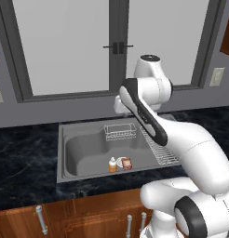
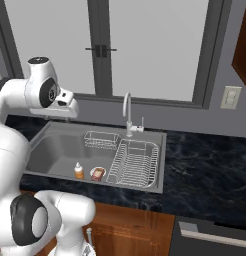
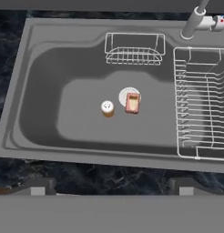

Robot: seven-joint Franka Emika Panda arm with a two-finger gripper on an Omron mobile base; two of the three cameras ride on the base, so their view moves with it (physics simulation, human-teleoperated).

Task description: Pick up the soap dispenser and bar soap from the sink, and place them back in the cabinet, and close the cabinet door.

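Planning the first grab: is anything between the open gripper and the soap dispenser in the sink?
Nothing visible. The soap dispenser stands upright on the open sink floor; the bar soap lies beside it, apart.

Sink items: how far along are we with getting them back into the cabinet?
Nothing looks done yet. The soap dispenser and bar soap both sit in the sink basin, side by side. The gripper hangs open above them, holding nothing. Left: both picks, both placements, closing the door.

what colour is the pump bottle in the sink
Orange body with a white pump top. The soap dispenser shows it best in the right base view, upright beside the bar soap.
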